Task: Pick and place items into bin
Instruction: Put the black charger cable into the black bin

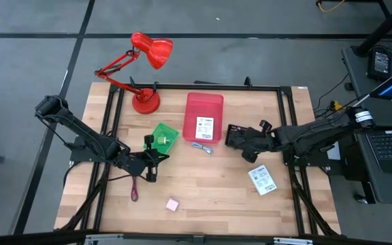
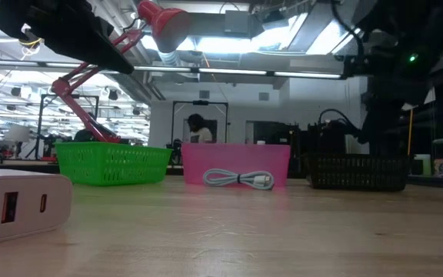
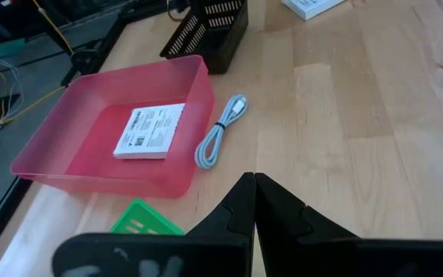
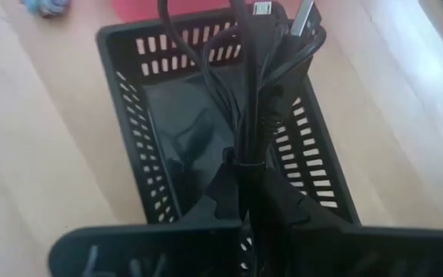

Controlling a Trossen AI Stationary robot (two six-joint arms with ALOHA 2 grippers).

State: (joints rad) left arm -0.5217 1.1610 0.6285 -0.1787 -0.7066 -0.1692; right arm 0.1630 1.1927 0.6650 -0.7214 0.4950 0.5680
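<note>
One black cord, perhaps upright, right pincer clamped

On my wooden surface: pink bin, green basket, black basket, red lamp, white packet, pink cube, bluish strip, purple cord.

pink bin w/ white packet | 2nd packet near R edge | pink cube front

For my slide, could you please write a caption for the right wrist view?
Right gripper shut on a bundled black cord, held above a black slotted plastic basket on the wooden table.
</note>
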